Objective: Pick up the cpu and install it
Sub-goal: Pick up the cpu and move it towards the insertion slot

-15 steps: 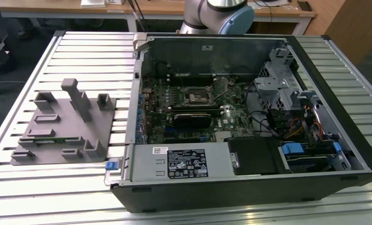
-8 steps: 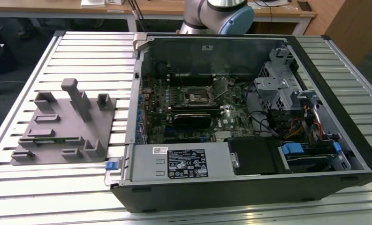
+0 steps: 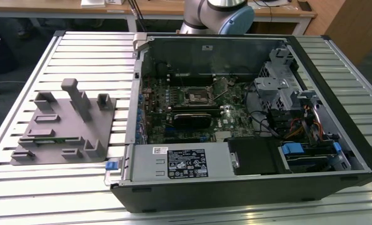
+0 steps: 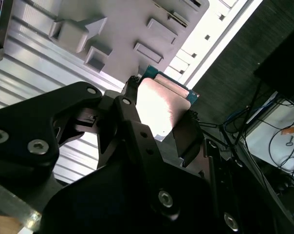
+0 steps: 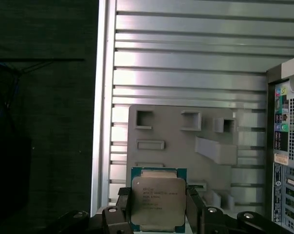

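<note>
The cpu (image 5: 158,199), a flat square chip with a silvery top and a blue-green rim, sits between the two dark fingers of my gripper (image 5: 159,210), which is shut on its opposite edges. In the second wrist view the cpu (image 4: 162,103) shows its shiny face, clamped by the gripper (image 4: 159,122). It hangs well above the grey holder plate (image 5: 186,141). The dark metal-framed socket (image 3: 197,96) lies on the motherboard inside the open computer case (image 3: 336,108).
The grey holder plate (image 3: 64,126) with raised blocks lies on the slatted metal table (image 3: 86,51), at the exterior view's left of the case. The arm's base (image 3: 214,14) stands behind the case. Drive cages and cables (image 3: 292,108) crowd the case's right side.
</note>
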Robot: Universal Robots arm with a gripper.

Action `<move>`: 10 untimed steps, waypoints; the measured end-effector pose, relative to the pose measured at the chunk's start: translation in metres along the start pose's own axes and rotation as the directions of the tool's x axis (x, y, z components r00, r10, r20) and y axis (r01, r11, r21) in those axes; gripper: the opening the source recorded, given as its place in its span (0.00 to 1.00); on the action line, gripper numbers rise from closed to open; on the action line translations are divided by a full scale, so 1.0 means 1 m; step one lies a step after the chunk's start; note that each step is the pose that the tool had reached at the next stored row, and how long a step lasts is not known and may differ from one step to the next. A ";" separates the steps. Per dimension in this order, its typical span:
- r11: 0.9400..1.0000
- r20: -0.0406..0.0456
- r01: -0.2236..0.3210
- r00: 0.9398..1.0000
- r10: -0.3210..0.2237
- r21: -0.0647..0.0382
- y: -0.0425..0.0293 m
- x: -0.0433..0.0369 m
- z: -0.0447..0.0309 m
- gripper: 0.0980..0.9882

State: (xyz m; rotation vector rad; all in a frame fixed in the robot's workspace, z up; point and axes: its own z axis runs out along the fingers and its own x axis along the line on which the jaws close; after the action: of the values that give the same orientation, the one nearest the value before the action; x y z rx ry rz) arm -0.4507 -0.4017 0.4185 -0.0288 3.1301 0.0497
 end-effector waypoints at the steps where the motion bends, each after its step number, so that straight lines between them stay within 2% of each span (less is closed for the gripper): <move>1: 1.000 0.000 0.000 1.000 0.000 0.000 0.0000 -0.0008 -0.0001 0.50; 10: 1.000 0.000 0.000 1.000 0.000 0.000 -0.0003 -0.0158 0.0001 0.50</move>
State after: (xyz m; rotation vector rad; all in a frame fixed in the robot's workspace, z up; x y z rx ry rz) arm -0.4349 -0.4018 0.4185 -0.0285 3.1302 0.0496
